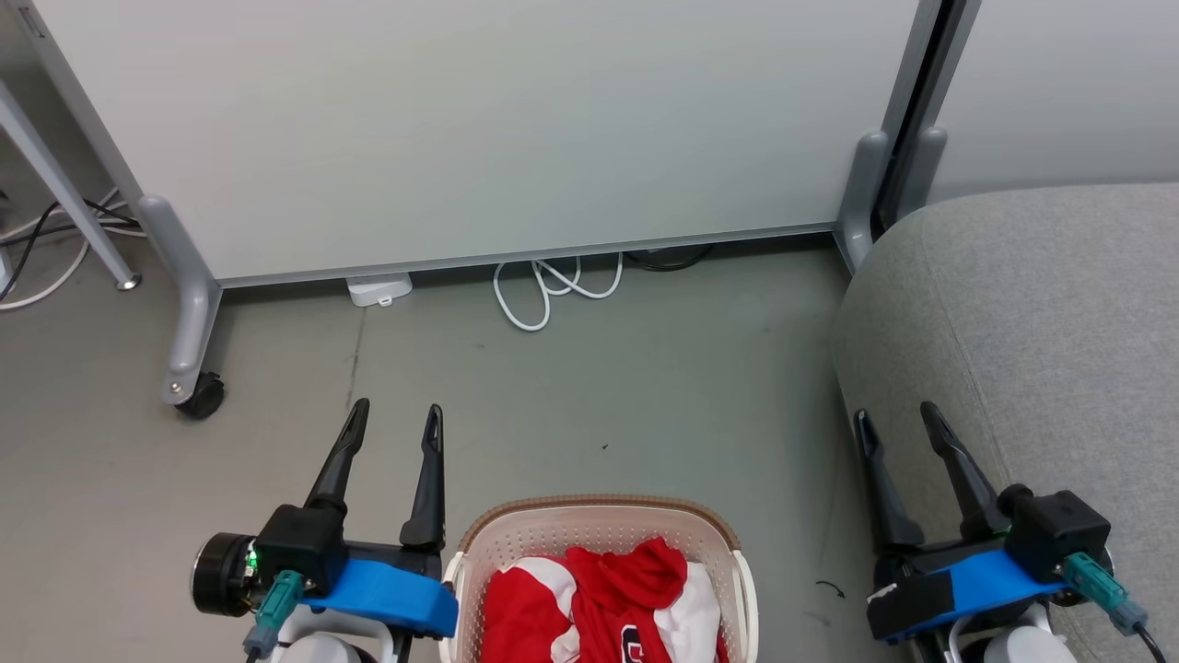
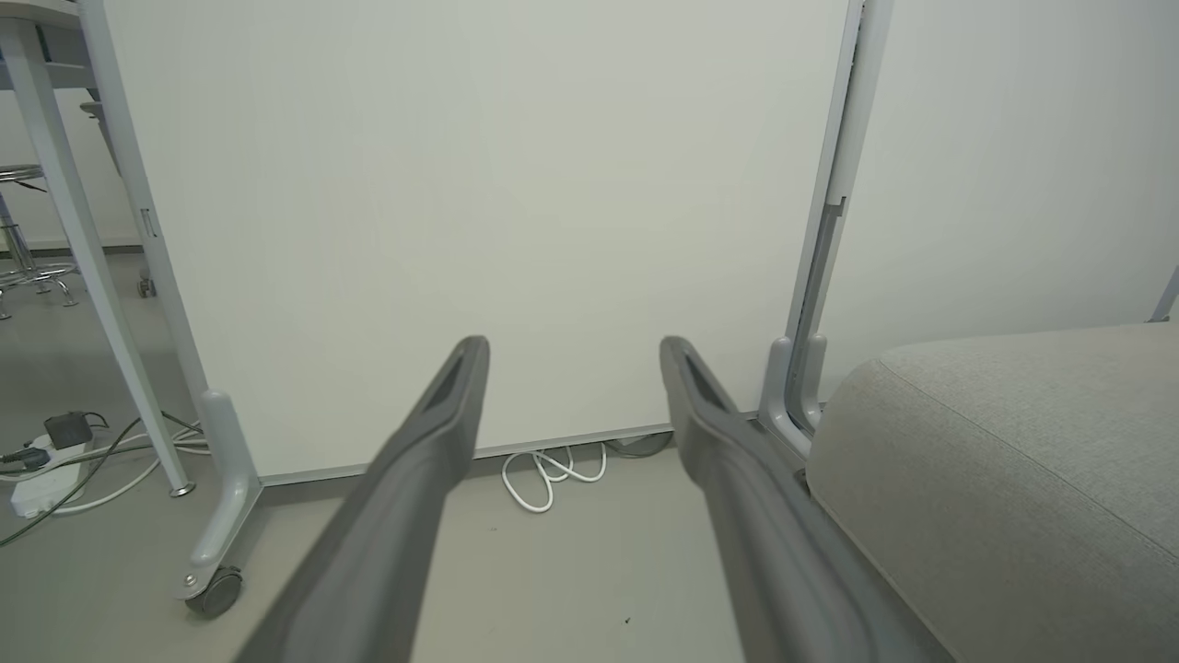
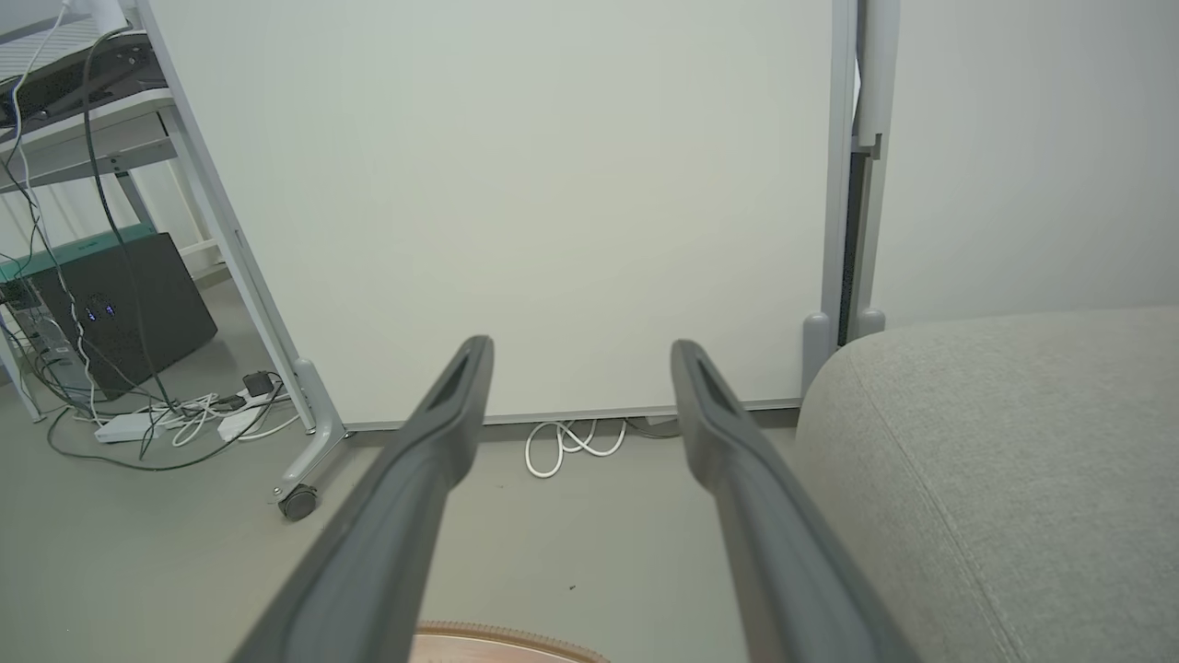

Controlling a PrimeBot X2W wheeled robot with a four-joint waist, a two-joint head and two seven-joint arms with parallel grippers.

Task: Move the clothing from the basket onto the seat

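The cream basket [image 1: 599, 520] with a brown rim stands on the floor at the bottom middle of the head view, and its rim [image 3: 502, 635] peeks in at the bottom of the right wrist view. Red and white clothing [image 1: 599, 603] lies bunched inside it. The grey seat [image 1: 1032, 341] fills the right side, also seen in the wrist views [image 2: 1013, 479] [image 3: 1004, 460]. My left gripper [image 1: 396, 412] hangs open left of the basket, empty. My right gripper [image 1: 895, 412] hangs open between basket and seat, empty. Both pairs of fingers [image 2: 414, 479] [image 3: 424, 470] point at the partition.
A white wheeled partition [image 1: 479, 129] stands ahead, with a castor leg [image 1: 189, 350] at the left and a coiled white cable [image 1: 548, 285] at its foot. Cables and a power strip [image 3: 166, 419] lie on the floor far left. Grey floor [image 1: 599, 396] lies between basket and partition.
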